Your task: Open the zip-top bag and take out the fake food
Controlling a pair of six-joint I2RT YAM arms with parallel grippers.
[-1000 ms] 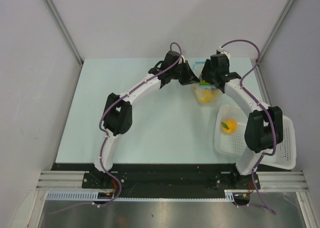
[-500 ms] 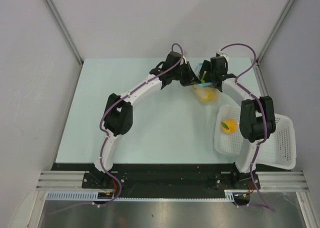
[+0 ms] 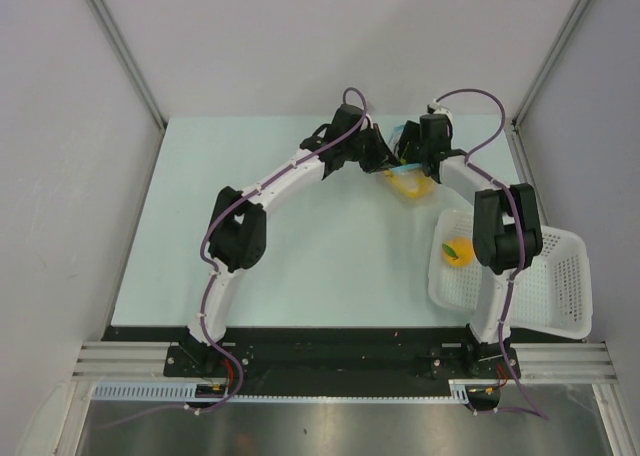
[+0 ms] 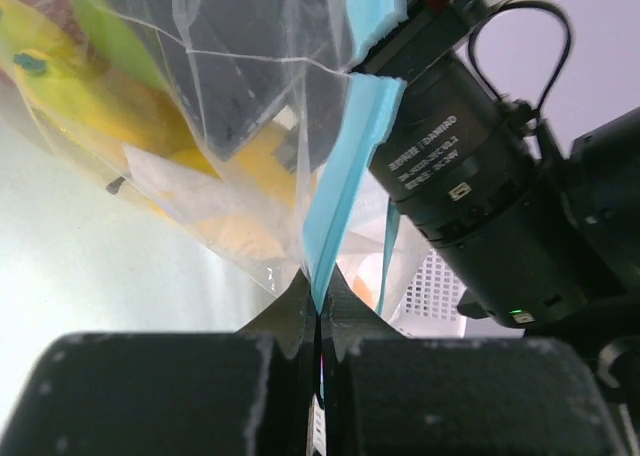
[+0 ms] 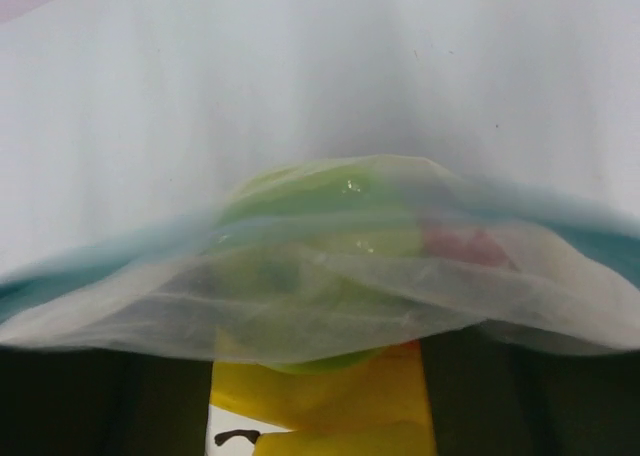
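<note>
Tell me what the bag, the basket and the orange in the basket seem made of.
Bag: thin clear plastic film, glossy and creased; fruit shows through. Its blue strip looks thicker plastic. Basket: white, probably rigid plastic, with rows of small holes. Orange: smooth-looking, possibly plastic; too small to be sure.

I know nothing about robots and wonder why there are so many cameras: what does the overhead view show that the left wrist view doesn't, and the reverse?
Only overhead: the left arm and right arm whole, base to wrist, and an orange lying in the white basket. Only left wrist: the left gripper pinched shut on the blue zip strip. Both: the clear zip-top bag with yellow fruit inside, and the right arm's wrist beside it.
</note>
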